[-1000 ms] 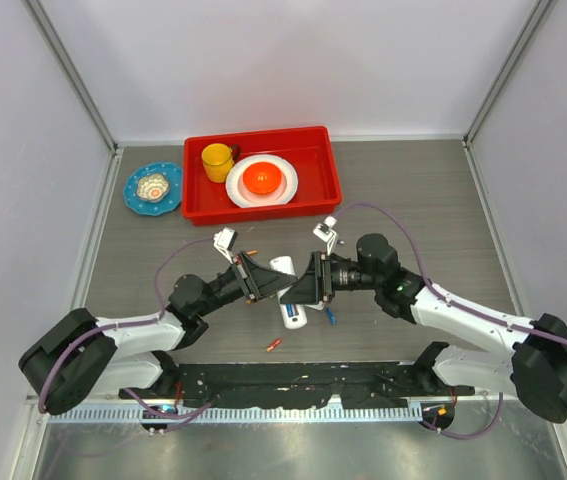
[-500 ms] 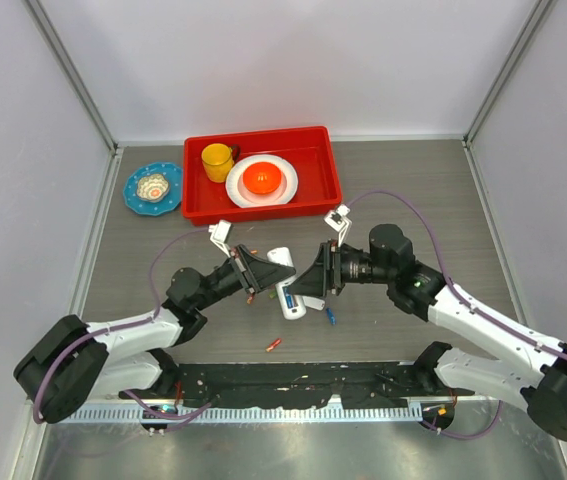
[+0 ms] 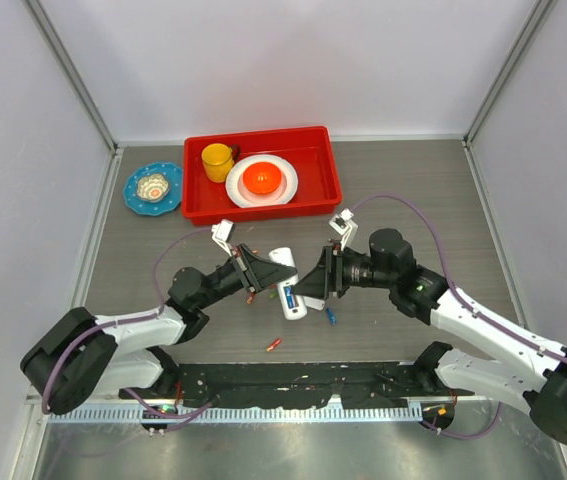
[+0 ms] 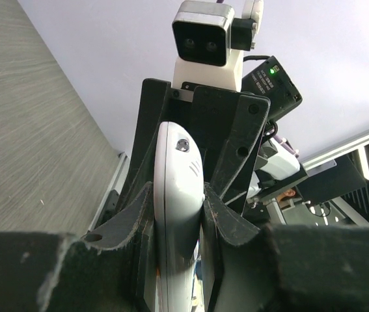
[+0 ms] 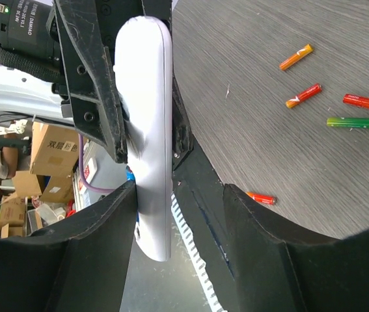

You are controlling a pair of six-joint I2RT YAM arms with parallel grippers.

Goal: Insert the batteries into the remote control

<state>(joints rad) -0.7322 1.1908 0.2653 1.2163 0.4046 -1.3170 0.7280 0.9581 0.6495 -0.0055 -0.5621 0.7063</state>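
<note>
**Item 1: remote control** (image 3: 285,285). You have it off the counter (image 3: 413,190), mid-scene between the 2 arms, standing on edge in both wrist views.

**Item 2: left claw** (image 3: 269,272). Pressed onto the remote control at both sides, pinching it.

**Item 3: right claw** (image 5: 181,190). Spread and straddling the remote's other end. 1 finger touches its edge, and the other stands clear of it.

**Item 4: batteries** (image 5: 351,121). Some are loose on the counter, including a red battery (image 3: 274,345) near the front edge and a blue battery (image 3: 330,316) under the right arm; another blue one is in the remote's open compartment.

**Change over the last second:** the remote has drifted slightly toward the far side. Your right arm has drawn back a little to the right. No loose battery has moved.

**Meaning:** you are probably still settling the hold. The loading itself has already begun.
</note>
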